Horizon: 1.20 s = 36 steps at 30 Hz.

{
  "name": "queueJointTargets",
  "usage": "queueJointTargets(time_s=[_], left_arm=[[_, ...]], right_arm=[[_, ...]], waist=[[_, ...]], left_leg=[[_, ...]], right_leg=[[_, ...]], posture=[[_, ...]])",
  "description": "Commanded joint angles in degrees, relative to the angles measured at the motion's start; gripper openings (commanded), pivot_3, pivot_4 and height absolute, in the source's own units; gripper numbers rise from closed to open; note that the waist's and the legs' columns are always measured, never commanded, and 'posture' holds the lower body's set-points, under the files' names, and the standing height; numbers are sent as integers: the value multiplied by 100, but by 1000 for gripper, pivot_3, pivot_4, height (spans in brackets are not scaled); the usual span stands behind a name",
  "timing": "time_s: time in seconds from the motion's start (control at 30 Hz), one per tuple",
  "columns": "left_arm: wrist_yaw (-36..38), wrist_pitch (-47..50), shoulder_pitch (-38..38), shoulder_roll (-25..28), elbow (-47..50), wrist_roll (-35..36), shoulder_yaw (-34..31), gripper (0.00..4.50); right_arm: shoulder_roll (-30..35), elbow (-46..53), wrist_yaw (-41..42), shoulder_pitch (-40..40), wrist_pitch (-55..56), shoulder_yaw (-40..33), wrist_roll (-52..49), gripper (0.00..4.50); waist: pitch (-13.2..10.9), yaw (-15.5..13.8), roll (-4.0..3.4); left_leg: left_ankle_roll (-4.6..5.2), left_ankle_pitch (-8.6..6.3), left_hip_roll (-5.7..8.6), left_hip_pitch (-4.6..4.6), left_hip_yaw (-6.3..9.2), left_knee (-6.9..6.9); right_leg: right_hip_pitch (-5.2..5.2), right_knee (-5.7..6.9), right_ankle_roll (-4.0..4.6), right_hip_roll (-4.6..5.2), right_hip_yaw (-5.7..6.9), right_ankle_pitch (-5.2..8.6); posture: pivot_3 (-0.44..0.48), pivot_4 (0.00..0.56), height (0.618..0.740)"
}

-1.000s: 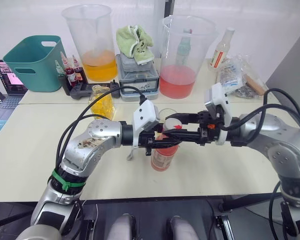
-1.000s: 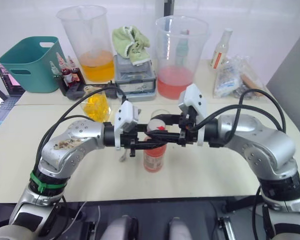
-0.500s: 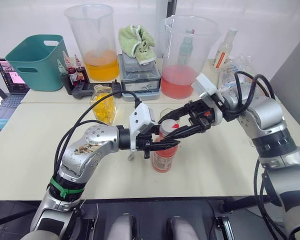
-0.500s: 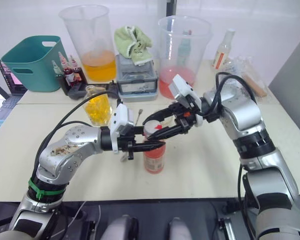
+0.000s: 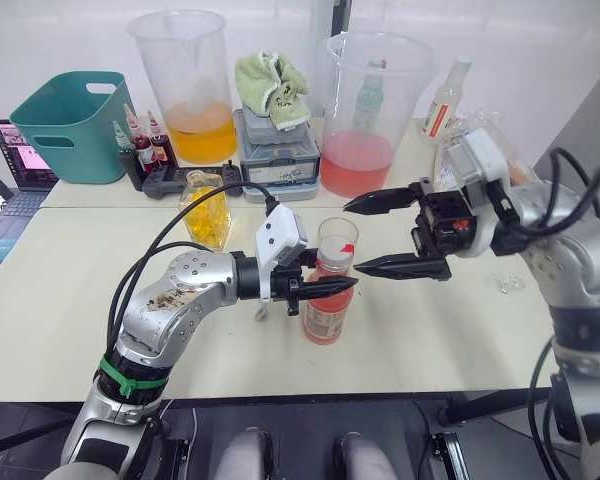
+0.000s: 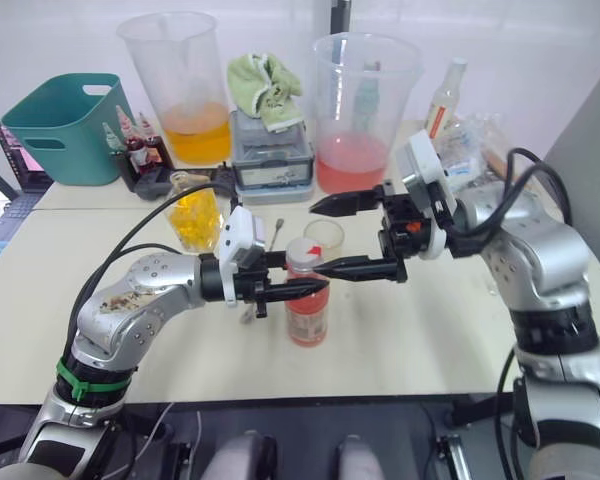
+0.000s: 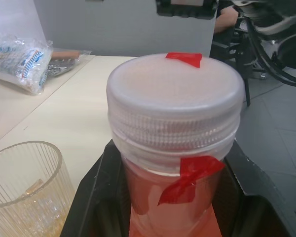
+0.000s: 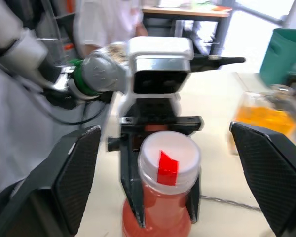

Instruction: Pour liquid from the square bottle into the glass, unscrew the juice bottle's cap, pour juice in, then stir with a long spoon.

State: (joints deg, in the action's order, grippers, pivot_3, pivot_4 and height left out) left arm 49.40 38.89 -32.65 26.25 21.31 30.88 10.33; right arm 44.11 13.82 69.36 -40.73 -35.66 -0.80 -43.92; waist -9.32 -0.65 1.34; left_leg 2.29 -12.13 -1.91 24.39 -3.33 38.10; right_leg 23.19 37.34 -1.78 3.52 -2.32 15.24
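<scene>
The juice bottle (image 5: 326,308) stands upright at the table's middle with pink liquid inside. My left gripper (image 5: 325,286) is shut on its neck, just under the white cap (image 7: 175,98), which sits on the bottle and carries red tape. My right gripper (image 5: 351,238) hangs open wide a little right of the cap and touches nothing. The glass (image 5: 337,238) stands just behind the bottle, with a little yellow liquid at its bottom (image 7: 27,185). The square bottle (image 5: 205,205) of yellow liquid stands to the back left. The long spoon (image 6: 278,229) lies under my left forearm, mostly hidden.
Along the back stand a beaker of orange liquid (image 5: 185,100), a beaker of pink liquid (image 5: 365,110), a grey box with a green cloth (image 5: 275,140), a teal bin (image 5: 65,125), a pale bottle (image 5: 442,100) and plastic bags (image 5: 480,140). A black cable loops over my left arm.
My right gripper has let go of the cap, drawn back to the right and opened wide. The cap stays on the bottle. The left gripper has kept its hold.
</scene>
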Motion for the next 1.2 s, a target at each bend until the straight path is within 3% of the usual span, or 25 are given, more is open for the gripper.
queueJointTargets(time_s=[0.03,0.17,0.4,0.7,0.87,1.0,1.2], left_arm=[[64,49,41,-46,-51,45,131,1563],[86,45,12,-84,-86,47,136,1563],[125,-21,-64,-162,-207,-16,194,1563],[47,-15,-39,-155,-161,-34,168,1563],[29,9,-17,-116,-96,-17,157,1563],[36,20,-11,-67,-75,-3,140,1563],[16,78,18,-24,5,26,132,1563]], right_arm=[[-58,1430,-1575,625,-685,-600,-305,4470],[-239,2449,-2861,1091,-1363,-746,-759,4470],[-422,2596,-3544,1236,-1498,-644,-866,4470],[-379,2329,-3454,1222,-1424,-465,-853,1661],[-118,1893,-2468,1036,-1064,-144,-576,1624],[128,966,-996,520,-275,318,-36,1624],[-252,-1129,1087,-983,1050,1106,877,1624]], waist=[[0,-4,0],[0,4,0],[0,-3,0],[0,-3,0],[0,-2,0],[0,4,0],[0,20,-1]], left_leg=[[0,0,0,0,-1,0],[0,0,2,-1,-2,0],[-1,3,7,-5,-5,0],[-1,2,8,-2,-3,0],[-1,2,8,-4,-3,0],[-1,2,8,-5,-4,0],[-1,2,5,-8,-8,1]], right_leg=[[0,1,0,1,-1,0],[1,8,0,2,-6,0],[-11,-19,-3,-5,-9,2],[-12,-22,-4,-7,-8,2],[-13,-23,-4,-8,-9,2],[-14,-27,-5,-11,-8,3],[-12,-25,-4,-16,-8,2]], posture=[[0,150,740],[0,150,740],[0,150,740],[0,150,740],[0,150,740],[0,150,740],[0,150,740]])
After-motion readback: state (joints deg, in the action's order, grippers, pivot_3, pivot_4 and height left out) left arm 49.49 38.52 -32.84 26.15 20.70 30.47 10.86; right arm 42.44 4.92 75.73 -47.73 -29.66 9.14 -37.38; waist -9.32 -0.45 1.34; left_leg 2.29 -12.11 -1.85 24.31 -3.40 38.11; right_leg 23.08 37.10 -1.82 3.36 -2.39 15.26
